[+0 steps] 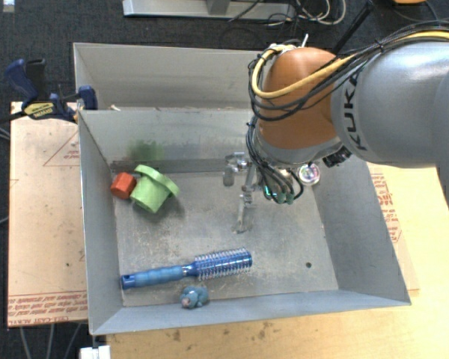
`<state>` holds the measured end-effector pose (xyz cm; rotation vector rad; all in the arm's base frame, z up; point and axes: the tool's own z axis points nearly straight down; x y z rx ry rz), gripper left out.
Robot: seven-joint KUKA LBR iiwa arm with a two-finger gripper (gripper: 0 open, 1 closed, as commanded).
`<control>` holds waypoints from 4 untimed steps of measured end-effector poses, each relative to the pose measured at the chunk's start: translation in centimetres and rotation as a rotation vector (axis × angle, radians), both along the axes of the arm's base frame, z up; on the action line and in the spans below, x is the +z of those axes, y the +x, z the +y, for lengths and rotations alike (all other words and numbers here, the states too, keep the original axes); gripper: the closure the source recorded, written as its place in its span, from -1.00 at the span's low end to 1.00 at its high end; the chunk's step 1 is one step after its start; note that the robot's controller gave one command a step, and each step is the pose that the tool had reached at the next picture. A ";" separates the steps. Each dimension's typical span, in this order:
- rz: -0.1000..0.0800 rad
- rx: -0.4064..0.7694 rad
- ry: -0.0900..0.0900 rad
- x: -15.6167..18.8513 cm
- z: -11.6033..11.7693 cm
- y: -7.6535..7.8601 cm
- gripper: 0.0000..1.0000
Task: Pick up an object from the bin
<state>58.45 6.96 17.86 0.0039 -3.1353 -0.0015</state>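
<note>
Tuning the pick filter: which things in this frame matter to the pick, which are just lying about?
Job: arm; grey bin; blue hairbrush, nearest the arm's tip, probably the likeliest pick.
Lying about: green cup and red block by the view's left wall; small blue-grey lump at the front.

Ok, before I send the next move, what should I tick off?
1. end effector empty: ok, nothing between its fingers.
2. Fingers apart: ok, open.
3. Positioned over a thing: not ok, bare bin floor lies beneath it, mid-bin.
4. blue hairbrush clear to grasp: ok, it lies flat by the front wall with nothing on it.
5. green cup clear: not ok, the red block crowds its left side.
6. Height above the floor: cannot tell.
</note>
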 end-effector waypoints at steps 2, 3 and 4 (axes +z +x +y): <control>-0.009 -0.038 0.001 -11.1 1.3 -9.4 -1.00; -0.005 -0.040 0.000 -11.0 1.2 -9.5 1.00; -0.015 -0.021 0.001 4.8 0.5 -6.0 1.00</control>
